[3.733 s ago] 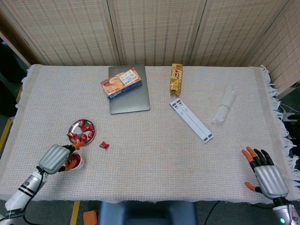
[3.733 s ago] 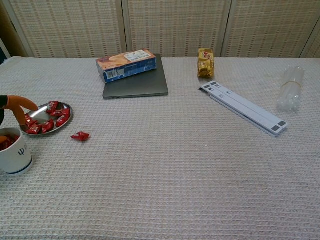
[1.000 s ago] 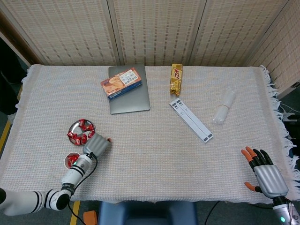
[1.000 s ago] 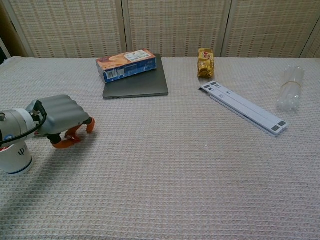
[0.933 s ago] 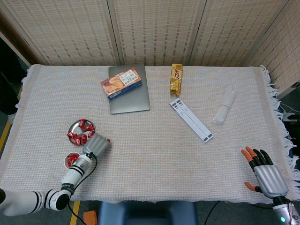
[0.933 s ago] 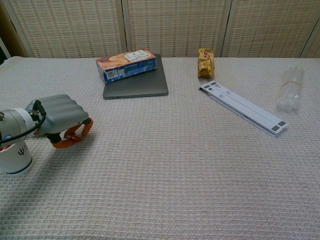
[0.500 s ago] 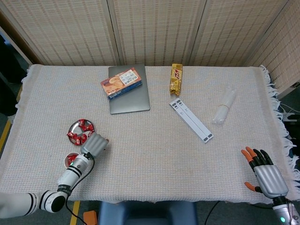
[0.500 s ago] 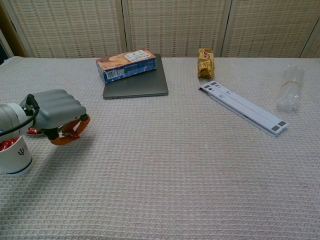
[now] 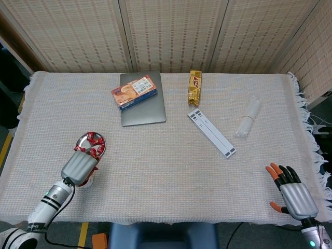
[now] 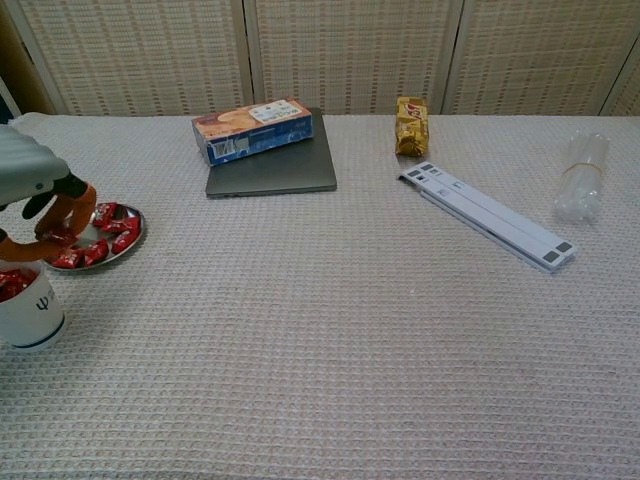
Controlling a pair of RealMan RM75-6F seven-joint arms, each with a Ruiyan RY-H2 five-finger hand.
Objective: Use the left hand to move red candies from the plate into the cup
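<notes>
Nearby, round metal plate [image 10: 132, 232] shines.

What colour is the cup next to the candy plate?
White, with a dark band at its base; the cup shows best in the chest view.

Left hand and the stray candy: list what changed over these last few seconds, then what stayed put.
The left hand went from the cup out to the stray red candy lying on the cloth, closed over it, and has swung back above the cup, fingers curled; the candy's spot is bare now. The candy is pinched between the fingers. The plate, its candies, and the right hand stayed as they were.
</notes>
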